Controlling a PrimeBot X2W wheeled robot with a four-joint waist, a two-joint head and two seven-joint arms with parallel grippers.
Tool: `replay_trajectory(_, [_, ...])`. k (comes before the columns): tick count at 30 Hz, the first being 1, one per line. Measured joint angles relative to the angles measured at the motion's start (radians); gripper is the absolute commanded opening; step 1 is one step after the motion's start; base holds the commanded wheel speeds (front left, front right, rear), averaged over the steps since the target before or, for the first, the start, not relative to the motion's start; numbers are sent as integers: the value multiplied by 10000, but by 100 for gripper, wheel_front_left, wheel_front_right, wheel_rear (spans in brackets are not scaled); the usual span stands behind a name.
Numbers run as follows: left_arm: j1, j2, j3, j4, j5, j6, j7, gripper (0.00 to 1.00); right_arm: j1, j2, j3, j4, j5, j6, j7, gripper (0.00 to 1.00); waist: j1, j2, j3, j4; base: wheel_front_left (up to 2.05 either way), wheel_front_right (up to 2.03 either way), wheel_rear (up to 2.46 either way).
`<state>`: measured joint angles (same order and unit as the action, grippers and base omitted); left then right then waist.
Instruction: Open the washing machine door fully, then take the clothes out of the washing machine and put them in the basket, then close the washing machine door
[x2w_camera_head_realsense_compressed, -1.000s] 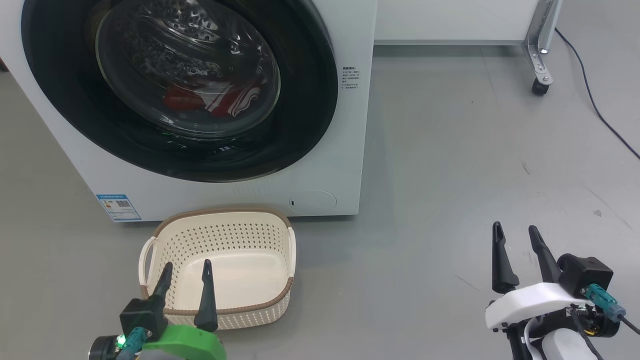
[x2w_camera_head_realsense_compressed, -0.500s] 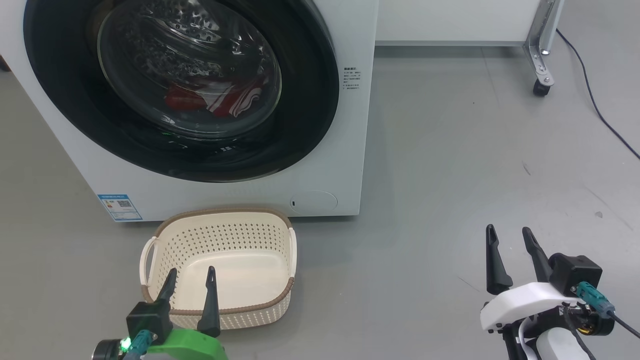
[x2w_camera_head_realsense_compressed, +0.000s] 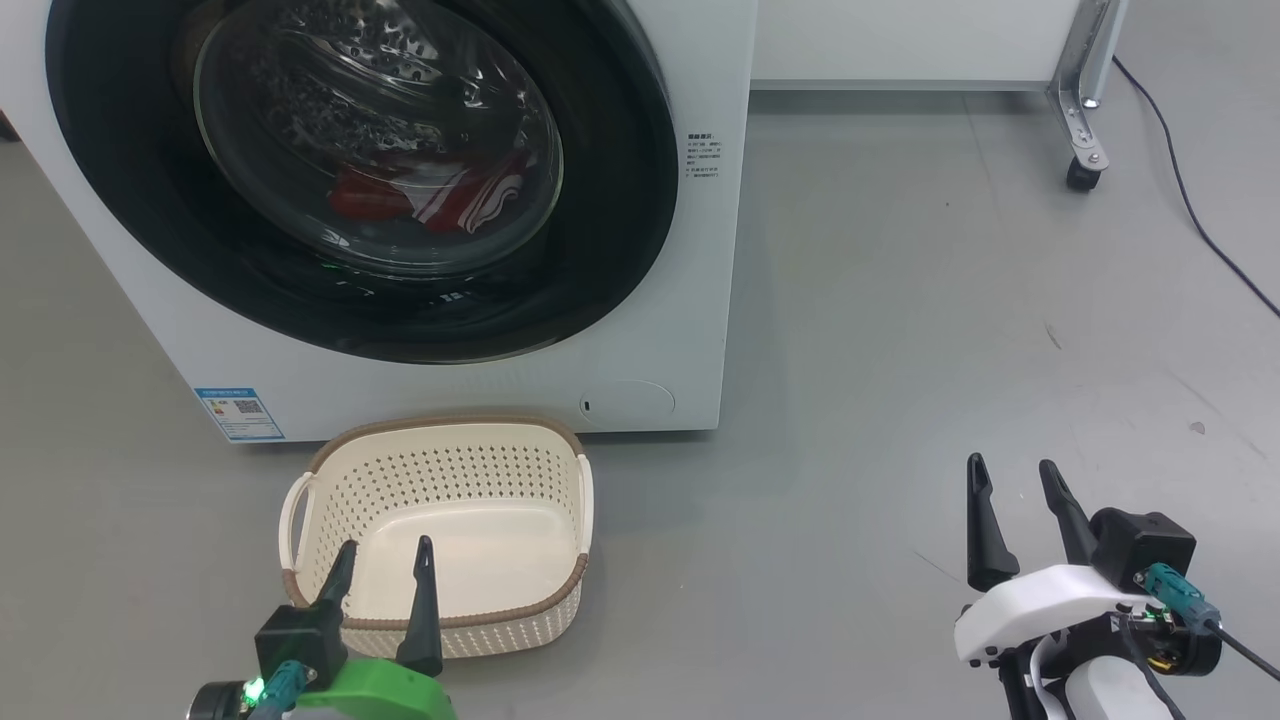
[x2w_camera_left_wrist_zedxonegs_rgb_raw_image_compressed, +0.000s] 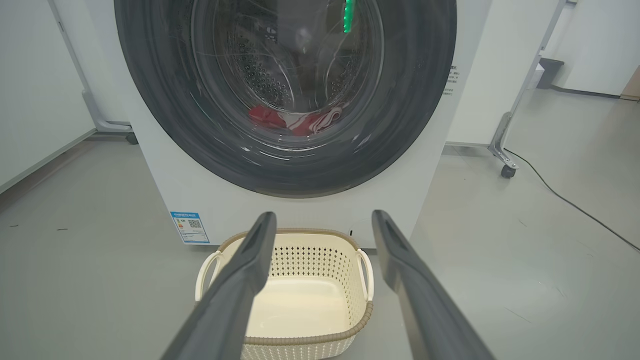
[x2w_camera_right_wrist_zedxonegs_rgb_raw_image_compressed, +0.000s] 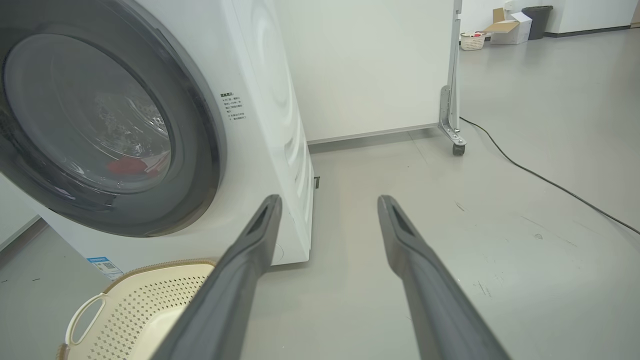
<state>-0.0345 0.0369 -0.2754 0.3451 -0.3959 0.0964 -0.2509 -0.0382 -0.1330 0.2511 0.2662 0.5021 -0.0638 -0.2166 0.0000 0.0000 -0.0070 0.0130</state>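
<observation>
Head view: the washer (x2w_camera_head_realsense_compressed: 690, 300) stands at upper left, its door (x2w_camera_head_realsense_compressed: 620, 200) shut flat against the white front. Through the glass the clothes (x2w_camera_head_realsense_compressed: 430, 200) lie low in the drum, red cloth with a white-striped piece at its right. A blue label (x2w_camera_head_realsense_compressed: 238, 413) sits at the front's lower left corner. The basket (x2w_camera_head_realsense_compressed: 440, 425) stands empty on the grey floor (x2w_camera_head_realsense_compressed: 880, 330), just before the washer's foot and below the door. The left gripper (x2w_camera_head_realsense_compressed: 386, 545) is at lower left, fingers spread and holding nothing, their tips showing over the basket's near part. The right gripper (x2w_camera_head_realsense_compressed: 1011, 462) is at lower right, well apart from washer and basket, fingers likewise spread with nothing between them. At upper right a metal leg ends in a caster (x2w_camera_head_realsense_compressed: 1078, 175), and a dark cable (x2w_camera_head_realsense_compressed: 1190, 200) runs past it.

Left wrist view: the left gripper's two fingers rise apart from the bottom edge, empty. The basket sits between and beyond them, its far rim near the washer's front. The shut door spans the top, the clothes a red-and-white heap at the drum's bottom behind the glass. A green light (x2w_camera_left_wrist_zedxonegs_rgb_raw_image_compressed: 348, 10) reflects high in the glass.

Right wrist view: the right gripper's fingers stand wide apart and empty, pointing past the washer's right front corner. The shut door is at left, a red patch of the clothes low behind its glass. One handled end of the basket shows at lower left.
</observation>
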Motion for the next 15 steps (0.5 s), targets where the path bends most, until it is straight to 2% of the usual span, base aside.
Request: replay_trajectory(15, [-25,0,-79,54,-15,40,0,100,-145,8,8,155,0,0,0,100,0,0,-105,-24,0,0,0])
